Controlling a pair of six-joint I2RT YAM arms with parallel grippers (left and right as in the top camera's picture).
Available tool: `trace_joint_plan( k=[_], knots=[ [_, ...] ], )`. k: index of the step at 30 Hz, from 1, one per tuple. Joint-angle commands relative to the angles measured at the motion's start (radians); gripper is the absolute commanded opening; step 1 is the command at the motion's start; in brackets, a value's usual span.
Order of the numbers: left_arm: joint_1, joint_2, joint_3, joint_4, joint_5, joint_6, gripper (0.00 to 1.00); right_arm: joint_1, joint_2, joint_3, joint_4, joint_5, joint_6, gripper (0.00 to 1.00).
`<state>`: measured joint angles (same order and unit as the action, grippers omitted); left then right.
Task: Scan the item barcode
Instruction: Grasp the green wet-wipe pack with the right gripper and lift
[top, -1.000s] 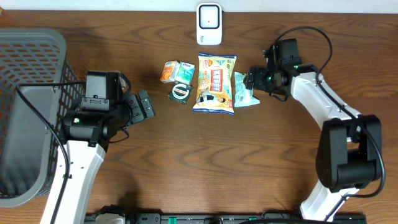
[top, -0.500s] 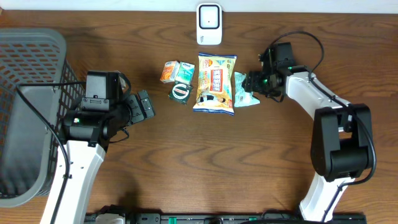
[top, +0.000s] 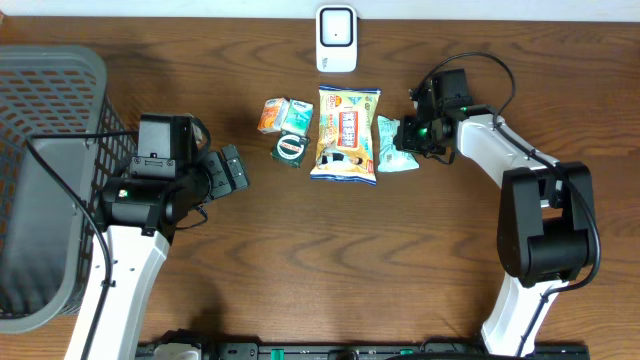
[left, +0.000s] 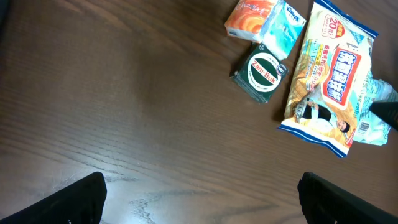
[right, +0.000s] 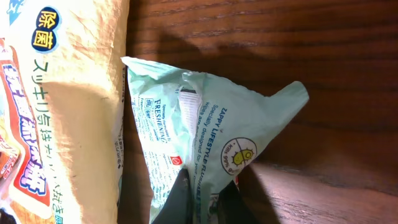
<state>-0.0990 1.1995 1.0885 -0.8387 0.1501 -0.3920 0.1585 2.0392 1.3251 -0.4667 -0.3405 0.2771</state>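
The right claw (top: 408, 135) is pinching the 3 o'clock edge of a mint-green sachet (top: 392, 146), its fingers closed tight on the wrapper. The sachet is lying on the desk (top: 400, 260) just right of centre, touching the yellow wet-wipes pack (top: 346, 133). The white scanner (top: 337, 40) is sitting well apart at 12 o'clock.

The right wrist view is showing what the overhead cannot: the two dark fingertips (right: 181, 193) are nipping the sachet's creased film, and small print is running across it. The left wrist view is revealing the Zam-Buk lettering on the green tin (left: 264, 71), which is lying beside an orange packet (left: 250, 15).

The left claw (top: 236, 170) is hovering fully spread and empty at 9 o'clock, near the grey basket (top: 50, 180).

A second ago the right claw was gaping wide beside that same edge; now it is clamped on it. The left arm is sitting where it was.
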Motion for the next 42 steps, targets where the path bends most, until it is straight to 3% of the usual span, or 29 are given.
trace_joint_plan(
  k=[1, 20, 21, 22, 24, 25, 28, 34, 42],
  knots=[
    [0.006, 0.002, 0.009, -0.002, -0.013, 0.003, 0.98, 0.003, 0.020, -0.010, -0.032, -0.016, -0.012, 0.01],
    [0.006, 0.002, 0.009, -0.003, -0.013, 0.003, 0.98, -0.016, -0.154, -0.011, -0.080, -0.137, -0.037, 0.01],
    [0.006, 0.002, 0.009, -0.002, -0.013, 0.003, 0.98, -0.015, -0.151, -0.012, -0.090, -0.122, -0.053, 0.04],
    [0.006, 0.002, 0.009, -0.002, -0.013, 0.003, 0.97, -0.014, -0.146, -0.013, -0.098, -0.100, -0.060, 0.15],
    [0.006, 0.002, 0.009, -0.003, -0.013, 0.003, 0.98, -0.010, -0.135, -0.013, -0.113, -0.050, -0.061, 0.52],
    [0.006, 0.002, 0.009, -0.003, -0.013, 0.003, 0.98, -0.010, -0.129, -0.013, -0.113, -0.038, -0.061, 0.65],
    [0.006, 0.002, 0.009, -0.003, -0.013, 0.003, 0.98, -0.010, -0.110, -0.013, -0.109, -0.032, -0.061, 0.84],
    [0.006, 0.002, 0.009, -0.002, -0.013, 0.003, 0.98, -0.011, -0.070, -0.013, -0.090, -0.032, -0.060, 0.90],
    [0.006, 0.002, 0.009, -0.002, -0.013, 0.003, 0.98, -0.002, 0.040, -0.013, -0.023, -0.136, -0.019, 0.79]
  ],
)
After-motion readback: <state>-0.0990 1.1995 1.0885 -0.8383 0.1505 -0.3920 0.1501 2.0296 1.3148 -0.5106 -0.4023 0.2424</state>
